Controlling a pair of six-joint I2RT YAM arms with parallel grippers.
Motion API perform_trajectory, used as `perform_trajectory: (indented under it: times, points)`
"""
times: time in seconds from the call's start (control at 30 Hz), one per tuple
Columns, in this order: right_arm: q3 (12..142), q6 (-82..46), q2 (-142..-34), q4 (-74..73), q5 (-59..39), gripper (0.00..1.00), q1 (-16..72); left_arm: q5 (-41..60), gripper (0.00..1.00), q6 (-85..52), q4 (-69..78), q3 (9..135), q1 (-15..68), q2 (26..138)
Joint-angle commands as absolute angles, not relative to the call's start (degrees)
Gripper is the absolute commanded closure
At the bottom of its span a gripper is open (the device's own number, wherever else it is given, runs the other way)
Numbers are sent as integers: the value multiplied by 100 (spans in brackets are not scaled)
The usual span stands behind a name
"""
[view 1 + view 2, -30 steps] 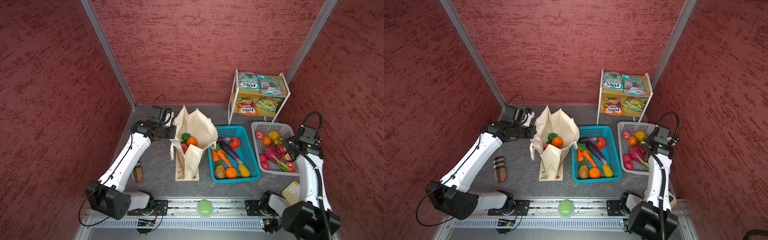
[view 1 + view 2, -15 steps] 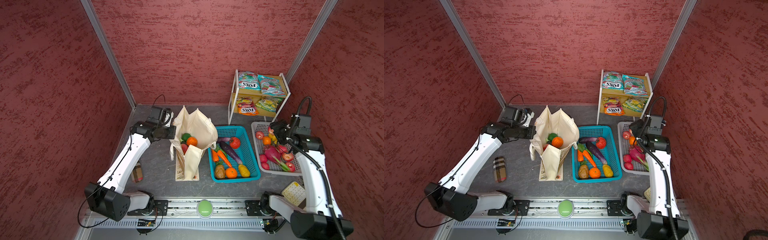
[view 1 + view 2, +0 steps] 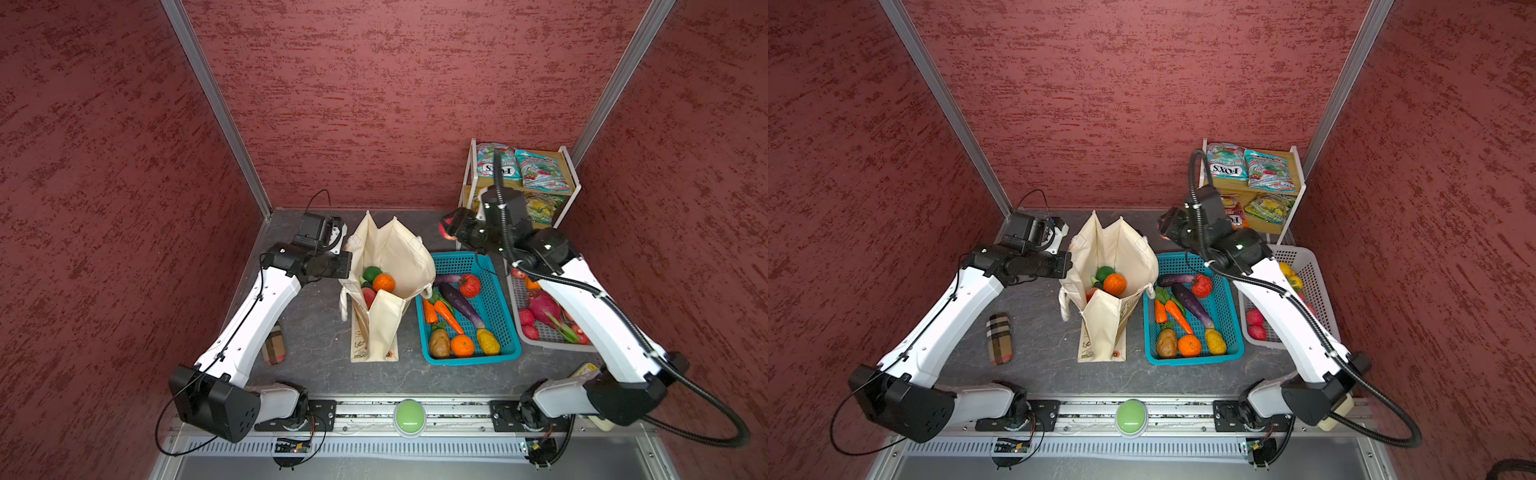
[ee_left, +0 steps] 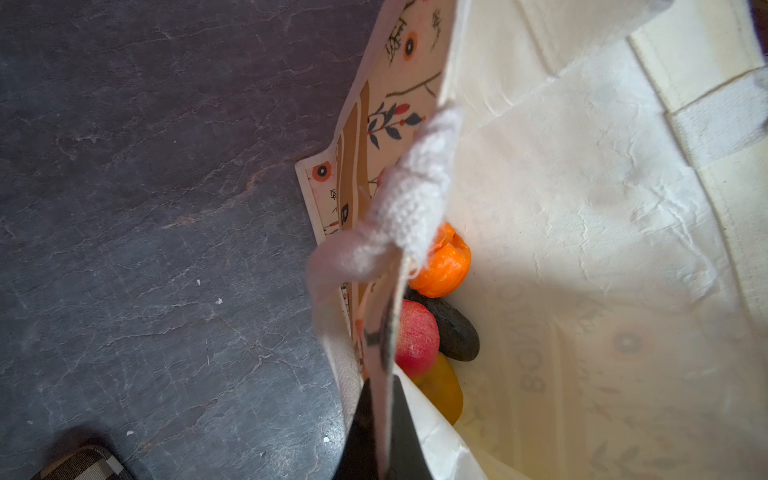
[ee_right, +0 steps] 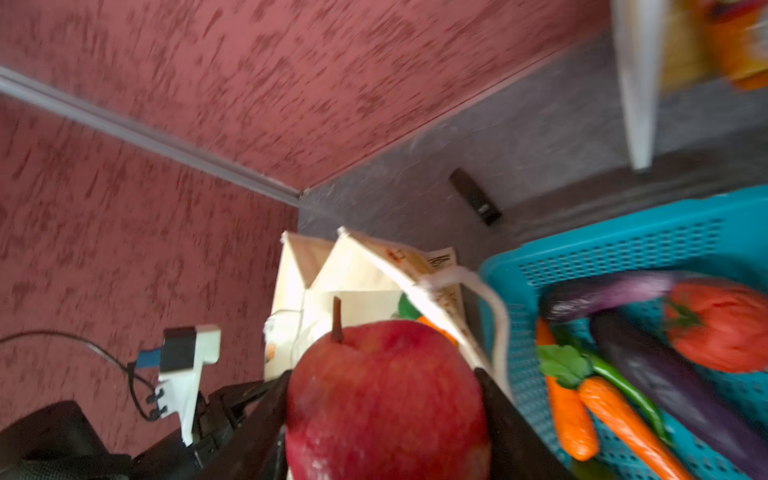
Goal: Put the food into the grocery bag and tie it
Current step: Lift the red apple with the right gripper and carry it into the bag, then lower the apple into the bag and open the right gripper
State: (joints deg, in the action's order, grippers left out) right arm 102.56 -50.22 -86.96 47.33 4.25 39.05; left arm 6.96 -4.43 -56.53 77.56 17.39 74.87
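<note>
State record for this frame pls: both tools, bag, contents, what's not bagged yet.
left tool: shut on bag rim
right tool: shut on red apple, in the air between shelf and bag
bag: upright, mouth open, untied
in bag: pumpkin, green vegetable, more underneath
not bagged: vegetables in blue basket, fruit in white basket, packets on shelf
</note>
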Motion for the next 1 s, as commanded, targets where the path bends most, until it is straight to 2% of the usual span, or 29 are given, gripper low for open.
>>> perform_trajectory:
  times: [0.0, 0.3, 0.97]
  points:
    - [10698, -4861, -9338, 4600, 622, 61, 4408, 747, 100, -416, -5780, 7672, 1811, 7431]
    - [10989, -4753, -10615, 4579, 378, 61, 4859, 773, 100, -410, -5764, 7664, 1811, 7409]
    - [10863, -4576, -11613, 4640, 349, 58, 5172, 822, 100, -399, -5735, 7664, 1806, 7444]
